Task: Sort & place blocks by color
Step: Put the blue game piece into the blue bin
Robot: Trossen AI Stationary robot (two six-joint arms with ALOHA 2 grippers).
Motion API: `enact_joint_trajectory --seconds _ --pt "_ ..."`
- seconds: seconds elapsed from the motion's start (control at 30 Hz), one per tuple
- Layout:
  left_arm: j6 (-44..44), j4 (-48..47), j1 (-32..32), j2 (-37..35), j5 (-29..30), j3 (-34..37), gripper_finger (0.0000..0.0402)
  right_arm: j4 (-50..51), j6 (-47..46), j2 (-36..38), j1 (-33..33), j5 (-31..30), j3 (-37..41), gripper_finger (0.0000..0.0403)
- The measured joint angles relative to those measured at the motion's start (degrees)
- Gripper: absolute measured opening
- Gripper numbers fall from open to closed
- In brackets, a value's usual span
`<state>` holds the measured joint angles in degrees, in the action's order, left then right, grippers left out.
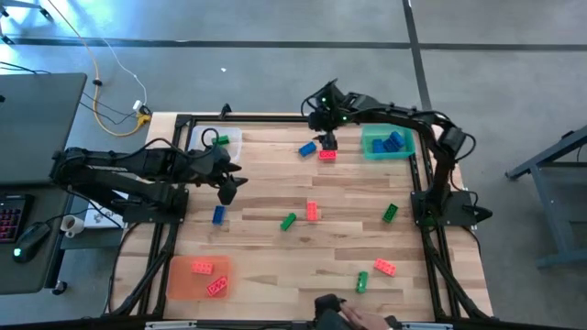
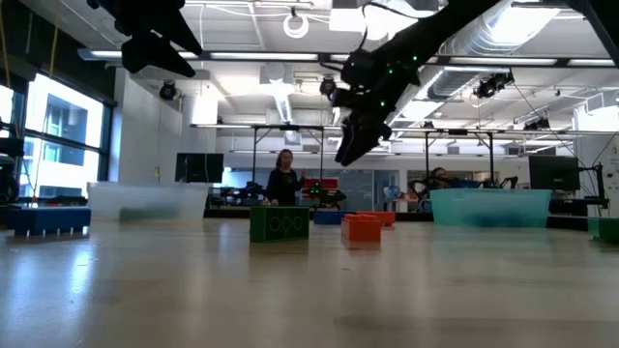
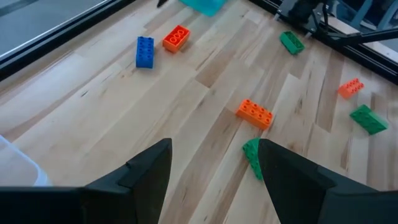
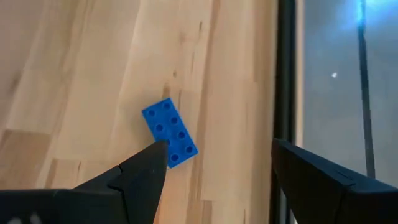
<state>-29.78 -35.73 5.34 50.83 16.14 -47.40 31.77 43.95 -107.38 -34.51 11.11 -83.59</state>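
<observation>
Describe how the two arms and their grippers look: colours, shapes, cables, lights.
Both arms are black and jointed, with cabling along the links. The right arm shows small green lights near its wrist. The left gripper and right gripper each have two broad, wedge-shaped matte black fingers.

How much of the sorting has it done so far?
Partly done. Two small red plastic bricks lie in the flat orange tray, blue ones in the green tray, one green in the clear tray. Nothing is held: the right hand hangs open above a loose blue brick; the left hand is open too. About nine bricks remain scattered on the wooden table.
</observation>
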Motion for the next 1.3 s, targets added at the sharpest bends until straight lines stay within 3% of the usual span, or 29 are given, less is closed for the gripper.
enact_joint_trajectory --seconds 0.33,0.63,0.77,1.3 --pt "-0.1 0.0 0.0 0.0 1.3 0.0 0.0227 -2.0 6.5 -5.0 1.7 -3.1 -1.0 0.0275" --pt "-0.2 0.0 0.0 0.0 2.7 0.0 0.0227 9.8 9.2 -11.6 2.0 -3.8 -16.4 0.0275" --pt "-1.1 0.0 0.0 0.0 2.7 0.0 0.0227 13.4 10.6 -13.3 2.0 -1.1 -19.7 0.0275" --pt "-1.1 0.0 0.0 0.0 2.6 0.0 0.0227 11.4 13.1 -13.8 4.1 -1.5 -11.0 0.0275"
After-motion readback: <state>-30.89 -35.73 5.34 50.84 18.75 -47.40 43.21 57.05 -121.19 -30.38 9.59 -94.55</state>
